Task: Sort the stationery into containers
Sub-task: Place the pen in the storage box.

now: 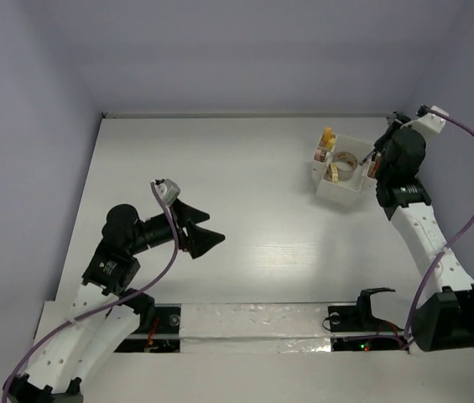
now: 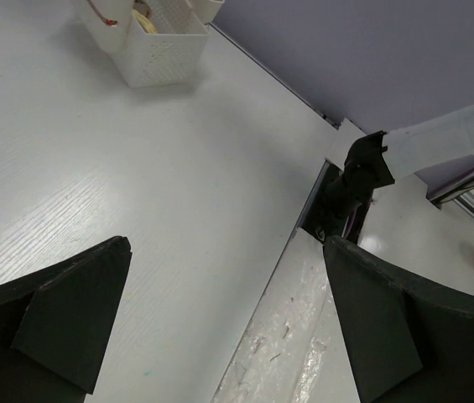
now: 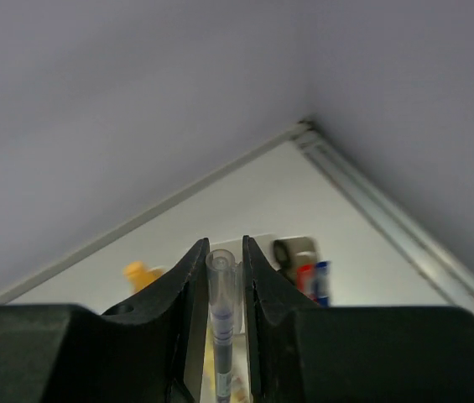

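The cream-white organizer (image 1: 340, 186) stands at the far right of the table. A beige tape roll (image 1: 346, 161) lies in its middle compartment, and yellow-orange blocks (image 1: 328, 137) stick up from its left ones. My right gripper (image 1: 374, 159) hangs over the organizer's right edge. In the right wrist view this gripper (image 3: 222, 245) is shut on a thin pen (image 3: 221, 290) with a clear cap, held upright. Red and blue pens (image 3: 312, 282) and an orange block (image 3: 138, 271) show blurred beyond it. My left gripper (image 1: 214, 227) is open and holds nothing, high over the table at the centre left.
In the left wrist view the wide-apart fingers (image 2: 69, 319) frame bare table and a taped strip (image 2: 304, 336) along the near edge. The organizer (image 2: 157, 50) sits far ahead. A black bracket (image 1: 371, 304) stands on the near edge by the right arm's base.
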`<action>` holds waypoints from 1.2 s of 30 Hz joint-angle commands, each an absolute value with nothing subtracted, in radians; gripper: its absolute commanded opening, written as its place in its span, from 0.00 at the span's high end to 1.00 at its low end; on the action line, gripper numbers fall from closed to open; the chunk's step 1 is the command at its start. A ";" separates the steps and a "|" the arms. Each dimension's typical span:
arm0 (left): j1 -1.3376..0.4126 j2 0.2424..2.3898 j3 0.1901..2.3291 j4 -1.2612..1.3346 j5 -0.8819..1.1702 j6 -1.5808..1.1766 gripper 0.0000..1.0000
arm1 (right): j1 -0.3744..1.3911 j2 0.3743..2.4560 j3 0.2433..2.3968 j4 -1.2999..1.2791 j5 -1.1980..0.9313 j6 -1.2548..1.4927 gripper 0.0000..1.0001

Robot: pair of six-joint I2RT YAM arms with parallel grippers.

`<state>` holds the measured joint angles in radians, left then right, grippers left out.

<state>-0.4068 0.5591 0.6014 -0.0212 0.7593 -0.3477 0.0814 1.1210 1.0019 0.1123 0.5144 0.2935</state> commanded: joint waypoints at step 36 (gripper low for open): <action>-0.497 0.495 0.611 -0.064 0.597 -0.324 0.01 | 0.044 1.324 0.992 0.246 0.660 0.196 0.00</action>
